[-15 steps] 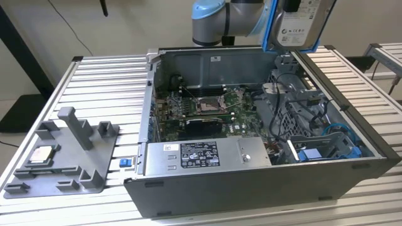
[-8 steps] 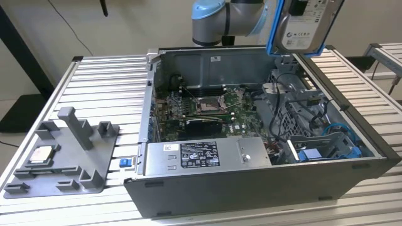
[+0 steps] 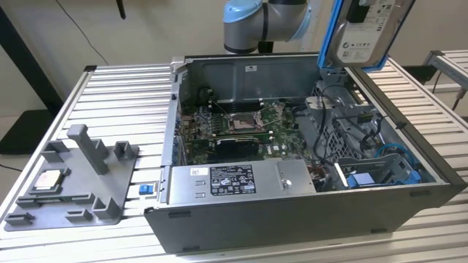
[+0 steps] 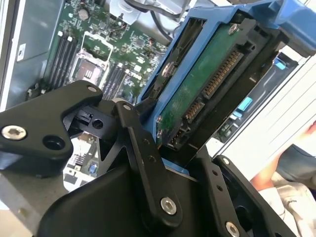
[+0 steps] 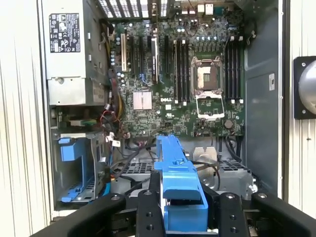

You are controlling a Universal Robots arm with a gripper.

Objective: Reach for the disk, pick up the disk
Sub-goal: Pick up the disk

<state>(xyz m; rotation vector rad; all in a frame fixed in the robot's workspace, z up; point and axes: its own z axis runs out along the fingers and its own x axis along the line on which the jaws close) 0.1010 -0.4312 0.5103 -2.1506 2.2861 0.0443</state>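
The gripper [image 5: 185, 217] is closed on the disk [image 3: 363, 34], its black fingers [image 4: 143, 148] pinching the blue rails [image 5: 178, 177]. The disk hangs upright at the upper right of the exterior view, clear above the open case [image 3: 292, 213]. It looks stiff, fairly heavy and shock-sensitive; I'd say the rails are the right hold, keeping off the green circuit board [image 4: 202, 84]. Below lies the motherboard [image 5: 197, 74]; a grey fixture [image 3: 76, 181] sits at lower left on the table [image 3: 124, 93].
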